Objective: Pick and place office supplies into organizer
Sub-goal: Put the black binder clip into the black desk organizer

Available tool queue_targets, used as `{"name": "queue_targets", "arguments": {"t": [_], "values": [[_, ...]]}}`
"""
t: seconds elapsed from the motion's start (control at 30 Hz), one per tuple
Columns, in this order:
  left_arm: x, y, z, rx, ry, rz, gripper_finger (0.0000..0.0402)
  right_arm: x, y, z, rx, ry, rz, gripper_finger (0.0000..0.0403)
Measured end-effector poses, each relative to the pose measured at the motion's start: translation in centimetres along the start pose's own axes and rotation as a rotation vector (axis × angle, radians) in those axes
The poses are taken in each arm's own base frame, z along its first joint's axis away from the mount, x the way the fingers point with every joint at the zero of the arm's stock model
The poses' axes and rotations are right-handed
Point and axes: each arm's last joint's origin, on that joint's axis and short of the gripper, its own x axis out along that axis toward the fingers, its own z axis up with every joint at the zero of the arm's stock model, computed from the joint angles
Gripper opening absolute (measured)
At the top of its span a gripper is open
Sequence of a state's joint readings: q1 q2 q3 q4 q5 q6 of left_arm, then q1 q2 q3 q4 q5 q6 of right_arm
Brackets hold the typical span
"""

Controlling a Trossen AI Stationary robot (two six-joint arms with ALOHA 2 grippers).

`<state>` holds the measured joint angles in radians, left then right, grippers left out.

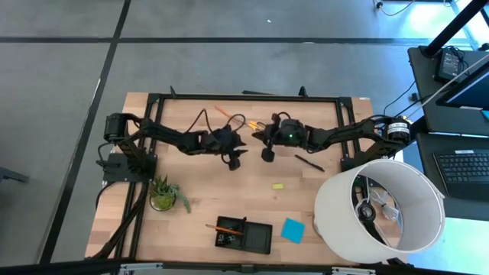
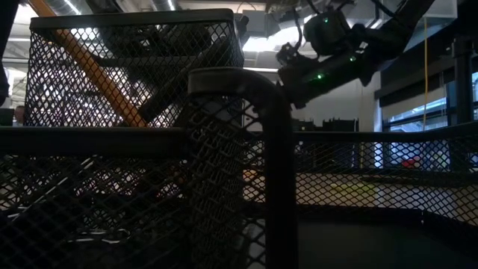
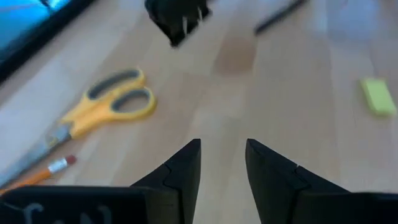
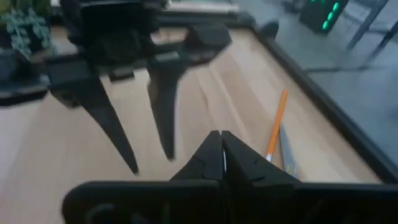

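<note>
Nearest the front edge of the table, the organizer sat between the small potted plant and the blue note pad, and an orange pencil lay slanted across its left end; what else its compartments held was too small to tell. A white lampshade stood at the right front corner. Farther in, the small yellow block lay alone on the bare wood, and a thin black pen rested just beyond it toward the right arm. At mid-table the two grippers faced each other, close but apart. The left gripper hovered low over the wood with its fingers a little apart and nothing between them. The right gripper had its fingers pressed together on nothing. Just past them, near the far rail, the yellow-handled scissors lay flat with a second orange pencil beside the blades, both untouched. Judged from this layout the job was barely begun: one pencil looked stowed, while scissors, second pencil, pen, yellow block and note pad all waited on the table. The scissors and pencil seemed the likeliest next pick, being nearest both grippers, though neither gripper had committed to one.
</note>
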<state>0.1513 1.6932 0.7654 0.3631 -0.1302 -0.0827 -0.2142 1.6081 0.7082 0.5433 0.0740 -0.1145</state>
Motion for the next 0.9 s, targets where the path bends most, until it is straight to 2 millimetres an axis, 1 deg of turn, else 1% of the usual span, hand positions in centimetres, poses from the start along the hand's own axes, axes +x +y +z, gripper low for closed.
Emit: {"name": "queue_targets", "arguments": {"t": [0.07,0.17,0.27,0.37,0.5,0.6,0.67,0.77,0.9], "values": [[0.0,0.1,0.4,-0.004,-0.059,-0.006,0.0120,0.0,0.0,0.4,-0.012,-0.037,-0.004,0.0001],[-0.2,0.3,0.5,-0.006,-0.138,-0.067,0.0120,0.0,-0.1,0.9,-0.035,-0.093,-0.013,0.0001],[-0.7,1.5,0.2,-0.025,-0.206,-0.110,0.0120,-0.1,-0.2,1.4,-0.044,-0.147,-0.021,0.0000],[-1.3,2.8,-0.8,-0.078,-0.274,-0.154,0.0120,-0.2,-0.2,1.8,-0.060,-0.188,-0.028,0.0000],[-2.8,3.6,-1.1,-0.071,-0.475,-0.297,0.0120,-0.3,-0.1,2.5,-0.062,-0.267,0.022,0.0000],[-3.5,3.6,-1.2,-0.053,-0.563,-0.378,0.0120,-0.6,0.0,3.2,-0.056,-0.343,0.072,0.0000],[-3.7,3.5,-1.1,-0.041,-0.583,-0.403,0.0120,-0.7,0.0,3.5,-0.046,-0.390,0.115,0.0000],[-3.6,3.3,-1.2,-0.042,-0.578,-0.406,0.0120,-1.0,0.5,4.0,-0.040,-0.445,0.183,0.0000],[-3.6,2.9,-0.9,-0.033,-0.600,-0.370,0.0120,-1.1,1.3,4.3,-0.046,-0.471,0.217,0.0000]]}}
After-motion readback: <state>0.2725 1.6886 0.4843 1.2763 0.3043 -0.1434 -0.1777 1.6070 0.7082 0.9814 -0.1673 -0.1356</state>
